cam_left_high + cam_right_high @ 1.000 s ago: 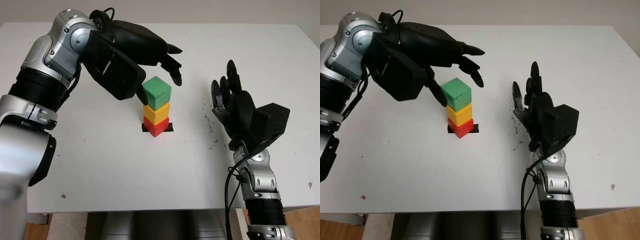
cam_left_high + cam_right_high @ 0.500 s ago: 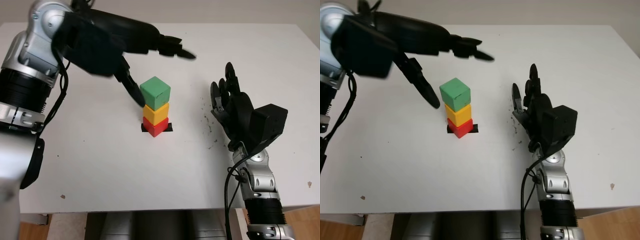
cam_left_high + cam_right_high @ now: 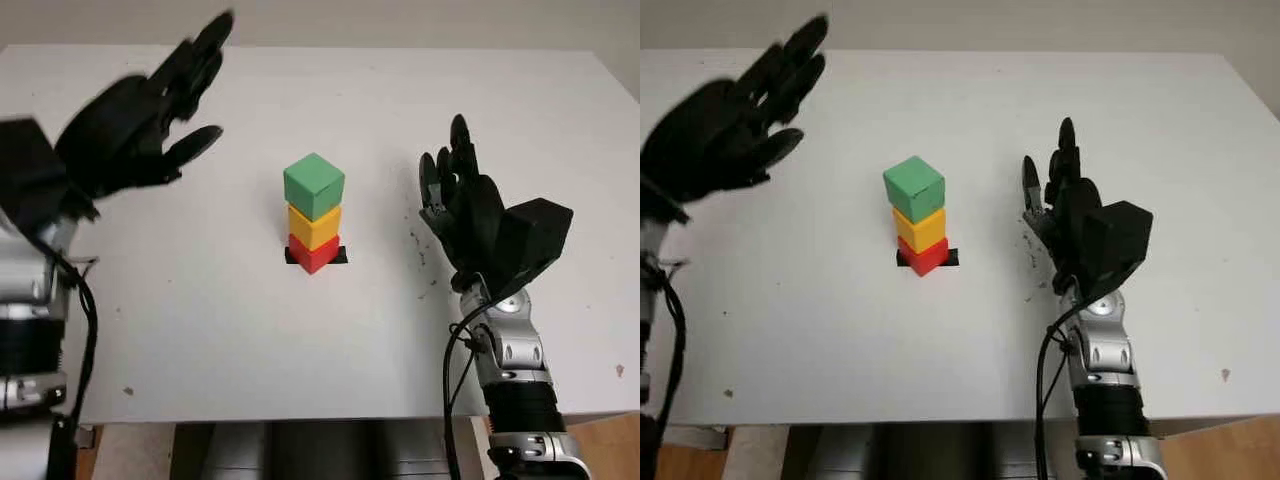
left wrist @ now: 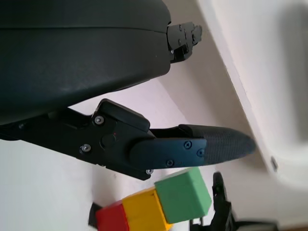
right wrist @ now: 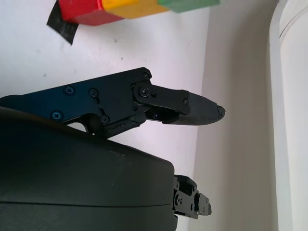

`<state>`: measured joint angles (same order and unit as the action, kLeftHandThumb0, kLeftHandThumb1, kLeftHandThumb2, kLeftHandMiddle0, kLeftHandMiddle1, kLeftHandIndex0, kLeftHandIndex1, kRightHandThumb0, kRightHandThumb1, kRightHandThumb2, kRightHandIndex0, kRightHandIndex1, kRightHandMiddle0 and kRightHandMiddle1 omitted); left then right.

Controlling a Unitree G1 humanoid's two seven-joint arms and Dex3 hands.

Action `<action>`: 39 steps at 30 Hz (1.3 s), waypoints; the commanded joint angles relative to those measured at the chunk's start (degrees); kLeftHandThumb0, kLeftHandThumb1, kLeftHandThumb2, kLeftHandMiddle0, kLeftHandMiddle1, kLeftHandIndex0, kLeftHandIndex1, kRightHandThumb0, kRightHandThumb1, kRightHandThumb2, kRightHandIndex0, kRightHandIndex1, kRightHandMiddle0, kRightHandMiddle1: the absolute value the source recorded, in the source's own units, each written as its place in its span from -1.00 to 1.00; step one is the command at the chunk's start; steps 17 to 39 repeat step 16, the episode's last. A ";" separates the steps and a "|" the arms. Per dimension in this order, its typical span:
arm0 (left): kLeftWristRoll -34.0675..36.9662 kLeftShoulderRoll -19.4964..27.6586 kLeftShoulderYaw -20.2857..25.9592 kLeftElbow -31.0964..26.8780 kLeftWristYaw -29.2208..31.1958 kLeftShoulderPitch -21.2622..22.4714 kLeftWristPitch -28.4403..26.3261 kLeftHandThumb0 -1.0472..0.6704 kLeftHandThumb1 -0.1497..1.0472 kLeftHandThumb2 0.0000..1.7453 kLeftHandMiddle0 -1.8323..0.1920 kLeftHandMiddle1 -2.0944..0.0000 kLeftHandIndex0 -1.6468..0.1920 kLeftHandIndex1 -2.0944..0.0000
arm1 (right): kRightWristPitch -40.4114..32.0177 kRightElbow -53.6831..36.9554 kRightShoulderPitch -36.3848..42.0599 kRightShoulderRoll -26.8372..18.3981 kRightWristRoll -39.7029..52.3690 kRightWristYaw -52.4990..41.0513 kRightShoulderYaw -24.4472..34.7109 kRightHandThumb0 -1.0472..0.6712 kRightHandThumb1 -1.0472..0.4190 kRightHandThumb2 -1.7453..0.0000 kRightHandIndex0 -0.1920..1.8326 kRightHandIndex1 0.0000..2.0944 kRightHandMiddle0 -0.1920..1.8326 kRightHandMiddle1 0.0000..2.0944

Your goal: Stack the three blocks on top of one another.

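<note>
Standing mid-desk [image 3: 300, 340] on a black mark [image 3: 340, 255], the stack is complete — green block [image 3: 314, 185] on yellow block [image 3: 314, 226] on red block [image 3: 312, 253]. Left robot hand [image 3: 130, 130] is raised wide and empty, well left; right robot hand [image 3: 470, 205] hangs empty, unclenched, to the right.

left hand [image 3: 120, 135] showing matte black shell | right hand [image 3: 485, 225] wearing black shell; silver ribbed forearm; black cable looping beside wrist; small screws dotting fingers

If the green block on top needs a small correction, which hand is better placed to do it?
Probably the right hand: it is open beside the stack, near the green block. The left hand, also open, is raised farther away.
</note>
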<state>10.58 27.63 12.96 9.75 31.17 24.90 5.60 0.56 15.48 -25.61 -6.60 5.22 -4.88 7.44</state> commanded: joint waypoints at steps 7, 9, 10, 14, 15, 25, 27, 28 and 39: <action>1.49 -11.09 -0.46 2.66 -7.10 -9.42 7.95 -0.72 1.00 -0.31 1.00 1.00 1.00 1.00 | 3.07 5.70 -3.52 0.87 0.23 0.35 -0.07 -0.45 -1.00 0.35 -0.97 -0.95 -0.97 -0.95; 1.23 -12.51 -0.81 3.97 -8.02 -9.74 9.71 -0.72 1.00 -0.30 1.00 1.00 1.00 1.00 | 3.85 6.57 -3.89 0.92 0.20 0.15 -0.13 -0.44 -1.00 0.35 -0.98 -0.95 -0.97 -0.95; 1.02 -13.18 -1.09 4.38 -8.49 -9.99 10.25 -0.72 1.00 -0.27 1.00 1.00 1.00 1.00 | 4.25 6.85 -3.97 0.95 0.18 0.04 -0.16 -0.45 -1.00 0.35 -0.98 -0.95 -0.97 -0.95; 1.85 -14.82 -1.58 6.18 -8.27 -10.56 11.88 -0.73 1.00 -0.25 1.00 1.00 1.00 1.00 | 4.69 7.03 -3.82 1.36 0.39 0.15 -0.11 -0.47 -1.00 0.35 -0.97 -0.95 -0.96 -0.95; 2.01 -15.20 -1.55 6.23 -8.51 -10.70 12.02 -0.73 1.00 -0.25 1.00 1.00 1.00 1.00 | 4.37 6.61 -3.57 1.44 0.48 0.16 -0.13 -0.47 -1.00 0.35 -0.98 -0.95 -0.97 -0.95; 2.14 -15.56 -1.47 6.40 -8.74 -10.73 12.27 -0.73 1.00 -0.25 1.00 1.00 1.00 1.00 | 3.92 6.19 -3.36 1.51 0.62 0.10 -0.13 -0.47 -1.00 0.35 -0.98 -0.95 -0.97 -0.95; 2.14 -15.56 -1.47 6.40 -8.74 -10.73 12.27 -0.73 1.00 -0.25 1.00 1.00 1.00 1.00 | 3.92 6.19 -3.36 1.51 0.62 0.10 -0.13 -0.47 -1.00 0.35 -0.98 -0.95 -0.97 -0.95; 2.14 -15.56 -1.47 6.40 -8.74 -10.73 12.27 -0.73 1.00 -0.25 1.00 1.00 1.00 1.00 | 3.92 6.19 -3.36 1.51 0.62 0.10 -0.13 -0.47 -1.00 0.35 -0.98 -0.95 -0.97 -0.95; 2.14 -15.56 -1.47 6.40 -8.74 -10.73 12.27 -0.73 1.00 -0.25 1.00 1.00 1.00 1.00 | 3.92 6.19 -3.36 1.51 0.62 0.10 -0.13 -0.47 -1.00 0.35 -0.98 -0.95 -0.97 -0.95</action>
